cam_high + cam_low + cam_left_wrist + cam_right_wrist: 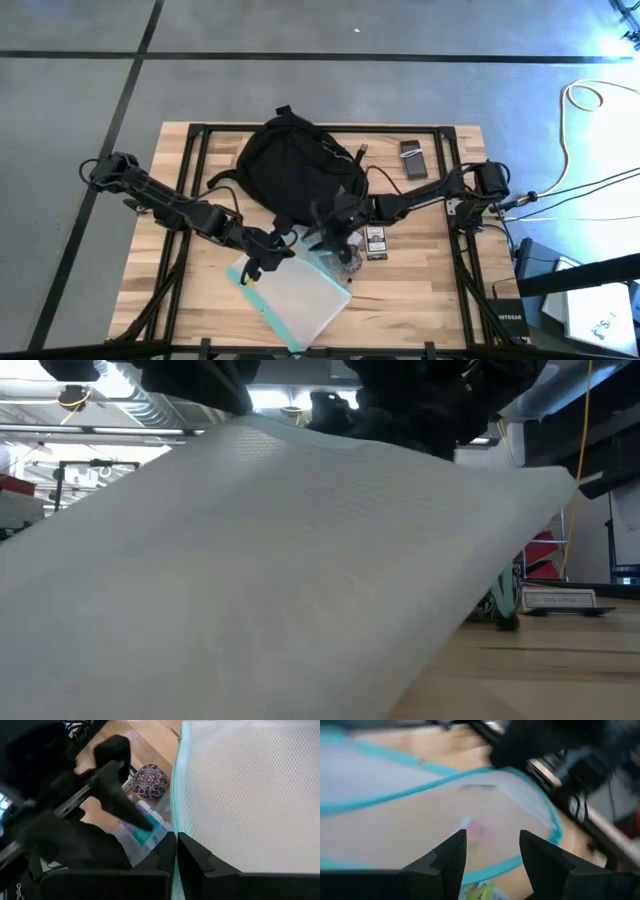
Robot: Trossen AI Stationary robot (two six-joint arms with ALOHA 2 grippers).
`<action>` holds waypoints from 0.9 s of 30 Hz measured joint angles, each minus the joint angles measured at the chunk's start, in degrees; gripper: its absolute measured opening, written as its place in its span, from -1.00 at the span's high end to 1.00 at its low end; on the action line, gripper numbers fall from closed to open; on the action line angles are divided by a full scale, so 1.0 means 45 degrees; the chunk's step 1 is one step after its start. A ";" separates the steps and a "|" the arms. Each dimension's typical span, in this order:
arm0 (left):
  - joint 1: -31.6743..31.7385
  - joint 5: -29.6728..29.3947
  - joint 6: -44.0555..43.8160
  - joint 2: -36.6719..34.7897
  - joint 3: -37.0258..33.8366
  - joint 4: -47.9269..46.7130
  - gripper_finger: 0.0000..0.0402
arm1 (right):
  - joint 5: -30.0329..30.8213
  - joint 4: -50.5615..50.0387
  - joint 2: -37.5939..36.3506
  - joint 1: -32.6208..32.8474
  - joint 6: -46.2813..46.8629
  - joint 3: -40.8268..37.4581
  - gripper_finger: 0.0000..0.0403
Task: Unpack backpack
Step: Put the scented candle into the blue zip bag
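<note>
gripping the mesh pouch's (297, 302) edge, left claw (176, 851) clamped.

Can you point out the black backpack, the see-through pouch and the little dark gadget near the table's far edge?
backpack (295, 165), high view, middle of its black fabric body.
pouch (300, 300), high view, its flat translucent panel.
dark gadget (413, 160), high view, centre of its top face.
</note>
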 joint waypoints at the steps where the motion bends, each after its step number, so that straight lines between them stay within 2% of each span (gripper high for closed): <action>1: -0.0020 -0.0108 0.0003 0.0000 0.0000 0.0004 1.00 | 0.0270 -0.0048 0.0001 0.0203 -0.0554 -0.0006 0.17; 8: 0.0033 -0.0385 0.0058 0.0000 0.0000 0.0010 1.00 | 0.3177 0.0724 0.0000 0.1757 -0.3128 -0.0005 0.30; 11: 0.0077 -0.0383 0.0058 0.0000 0.0000 0.0000 1.00 | 0.4097 0.0759 0.0000 0.2039 -0.3445 -0.0005 0.32; 18: 0.0087 -0.0384 0.0058 0.0000 0.0000 0.0028 1.00 | 0.4756 0.1934 0.0000 0.2405 -0.4017 -0.0005 0.22; 27: 0.0349 -0.0385 0.0065 0.0000 0.0000 0.0036 1.00 | 0.3732 0.2142 0.0482 0.2549 -0.4051 0.0000 -0.12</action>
